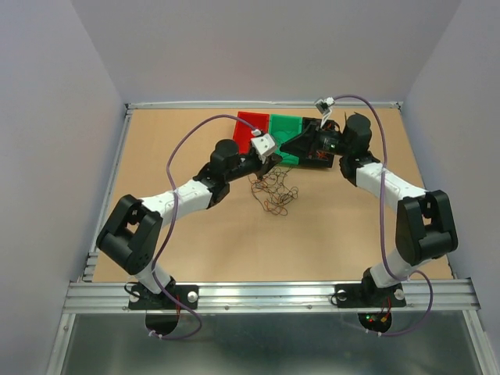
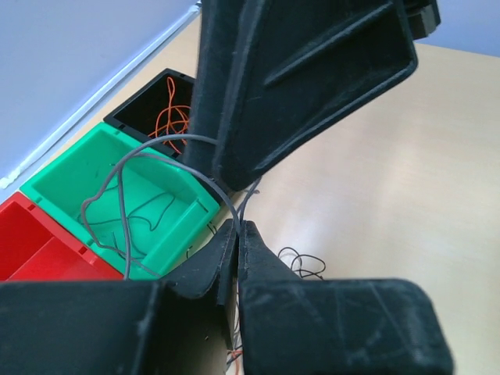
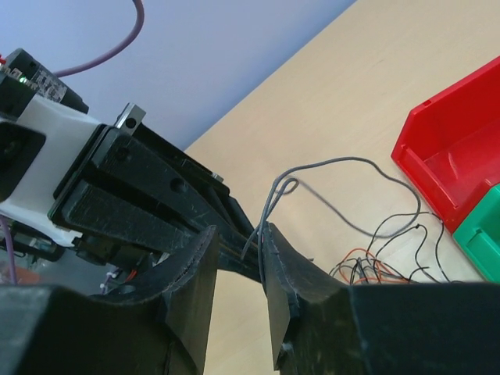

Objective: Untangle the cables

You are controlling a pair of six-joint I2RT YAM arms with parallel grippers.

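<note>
One grey cable [image 2: 123,219] pinched by left tool [image 2: 237,231]; right tool [image 3: 239,236] parted.

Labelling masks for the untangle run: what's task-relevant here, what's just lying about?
Job: cable tangle; grey cable pinched in left gripper; right gripper; red bin; green bin; black bin.
Lying about: lilac arm cables; table.

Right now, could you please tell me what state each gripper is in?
Left gripper: shut on a grey cable.
Right gripper: open a little, the cable's end lying between its parted jaws.
</note>
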